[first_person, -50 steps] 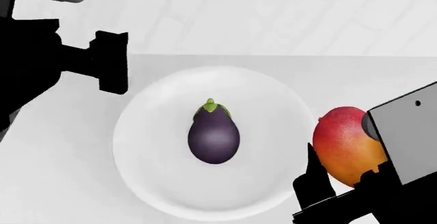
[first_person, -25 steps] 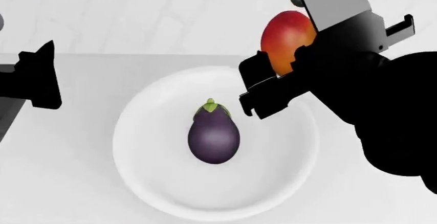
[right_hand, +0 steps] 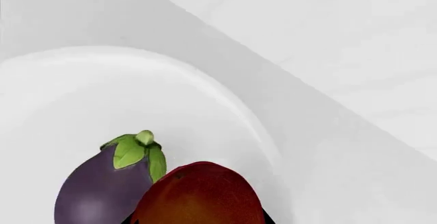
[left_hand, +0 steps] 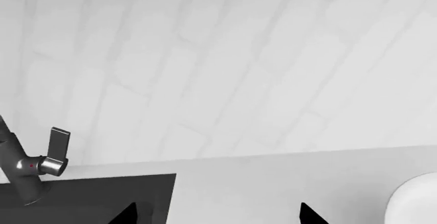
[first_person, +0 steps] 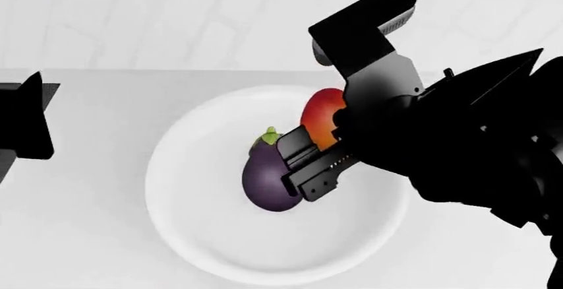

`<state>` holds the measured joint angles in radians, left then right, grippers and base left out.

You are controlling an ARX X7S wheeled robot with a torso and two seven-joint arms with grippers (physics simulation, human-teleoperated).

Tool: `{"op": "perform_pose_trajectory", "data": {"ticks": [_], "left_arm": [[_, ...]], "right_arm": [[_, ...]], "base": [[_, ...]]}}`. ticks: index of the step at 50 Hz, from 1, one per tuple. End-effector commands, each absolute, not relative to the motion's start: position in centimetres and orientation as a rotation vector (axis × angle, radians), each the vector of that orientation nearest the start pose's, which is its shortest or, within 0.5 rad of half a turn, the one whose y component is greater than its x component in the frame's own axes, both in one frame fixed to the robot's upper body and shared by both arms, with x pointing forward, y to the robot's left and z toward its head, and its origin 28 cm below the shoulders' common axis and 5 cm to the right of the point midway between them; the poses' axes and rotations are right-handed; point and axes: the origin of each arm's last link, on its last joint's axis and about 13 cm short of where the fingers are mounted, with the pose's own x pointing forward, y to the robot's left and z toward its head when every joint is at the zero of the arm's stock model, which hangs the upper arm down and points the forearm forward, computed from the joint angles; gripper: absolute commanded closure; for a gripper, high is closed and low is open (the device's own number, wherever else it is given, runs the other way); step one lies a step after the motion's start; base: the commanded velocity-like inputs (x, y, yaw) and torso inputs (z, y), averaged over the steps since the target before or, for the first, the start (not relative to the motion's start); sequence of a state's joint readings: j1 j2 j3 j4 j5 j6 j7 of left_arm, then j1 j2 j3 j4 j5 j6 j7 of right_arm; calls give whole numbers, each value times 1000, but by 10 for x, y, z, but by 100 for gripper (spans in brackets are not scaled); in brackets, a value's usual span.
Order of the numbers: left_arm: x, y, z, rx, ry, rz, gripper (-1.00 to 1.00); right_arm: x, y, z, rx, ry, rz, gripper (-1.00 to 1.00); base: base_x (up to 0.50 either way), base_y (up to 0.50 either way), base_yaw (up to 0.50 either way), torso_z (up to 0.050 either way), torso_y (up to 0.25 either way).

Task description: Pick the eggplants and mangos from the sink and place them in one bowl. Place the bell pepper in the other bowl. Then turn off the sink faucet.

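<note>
Mango (first_person: 322,119): clamped in right gripper (first_person: 310,149), over the white bowl (first_person: 194,236), just beside the eggplant (first_person: 264,182). Eggplant: lying in bowl, green cap toward the wall. Faucet (left_hand: 27,170): beside the dark sink (left_hand: 89,198). Left gripper (left_hand: 217,215): fingertips spread, empty, near the bowl, beside the sink.
</note>
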<state>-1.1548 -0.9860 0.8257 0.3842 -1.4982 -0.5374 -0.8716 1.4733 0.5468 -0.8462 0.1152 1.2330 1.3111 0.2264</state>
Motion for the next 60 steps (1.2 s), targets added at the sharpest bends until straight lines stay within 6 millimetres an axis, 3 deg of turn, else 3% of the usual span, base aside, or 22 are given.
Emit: {"op": "perform_pose_trajectory", "data": {"ticks": [1,13,24,25,46,51,60], "left_arm": [[252,261,261,40,64,-11,-100],[253,261,256,37,79,-7,-100],[253,263,255,34,82,-5,-100],[254,264,255,33,82,-4,-100],[256,263,256,22,83,0,-100],[256,261,257,24,80,-2,-100],[256,261,258,31,79,-6,-100]], "right_arm": [[332,-119,277,-468,630,447,100],[343,-116,258,-463,653,470,100],[343,-110,255,-461,669,483,100],[343,-110,258,-460,664,479,-100],[337,-111,282,-470,561,470,-100],[332,-113,298,-470,513,454,-100],[319,-122,309,-428,427,410,-100]], "base": [[0,0,0,0,0],[0,0,0,0,0],[0,0,1,0,0],[0,0,3,0,0],[0,0,0,0,0],[0,0,0,0,0],[0,0,0,0,0]]}}
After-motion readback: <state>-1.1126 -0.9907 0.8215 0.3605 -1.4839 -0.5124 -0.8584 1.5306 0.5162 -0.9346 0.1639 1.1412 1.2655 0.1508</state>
